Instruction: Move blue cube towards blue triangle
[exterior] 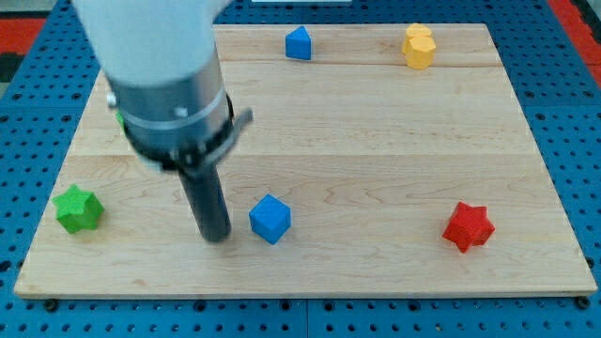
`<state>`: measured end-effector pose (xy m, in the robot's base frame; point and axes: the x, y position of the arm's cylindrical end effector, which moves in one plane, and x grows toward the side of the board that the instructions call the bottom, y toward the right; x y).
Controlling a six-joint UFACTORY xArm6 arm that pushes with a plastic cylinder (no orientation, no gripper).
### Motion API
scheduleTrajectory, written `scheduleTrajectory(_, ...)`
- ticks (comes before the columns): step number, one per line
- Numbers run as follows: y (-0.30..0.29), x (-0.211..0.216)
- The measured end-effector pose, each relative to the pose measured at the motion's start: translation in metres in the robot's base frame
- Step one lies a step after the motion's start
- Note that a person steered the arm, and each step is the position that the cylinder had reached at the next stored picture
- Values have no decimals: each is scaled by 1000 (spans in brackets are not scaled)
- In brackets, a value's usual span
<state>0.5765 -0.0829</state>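
The blue cube [270,219] lies on the wooden board in the lower middle of the view. The blue triangle [298,43] sits at the view's top, a little right of the cube's column. My dark rod comes down from the arm at the upper left, and my tip [216,235] rests on the board just to the left of the blue cube, a small gap apart from it.
A green star [77,208] lies at the view's left edge of the board. A red star [468,226] lies at the lower right. A yellow block [419,46] sits at the top right. The arm body hides part of the upper left board [376,141].
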Motion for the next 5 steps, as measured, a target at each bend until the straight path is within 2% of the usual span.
scheduleTrajectory(1,59,7)
scheduleTrajectory(2,74,-74)
scheduleTrajectory(3,77,-66)
scheduleTrajectory(4,70,-35)
scheduleTrajectory(5,-2,-30)
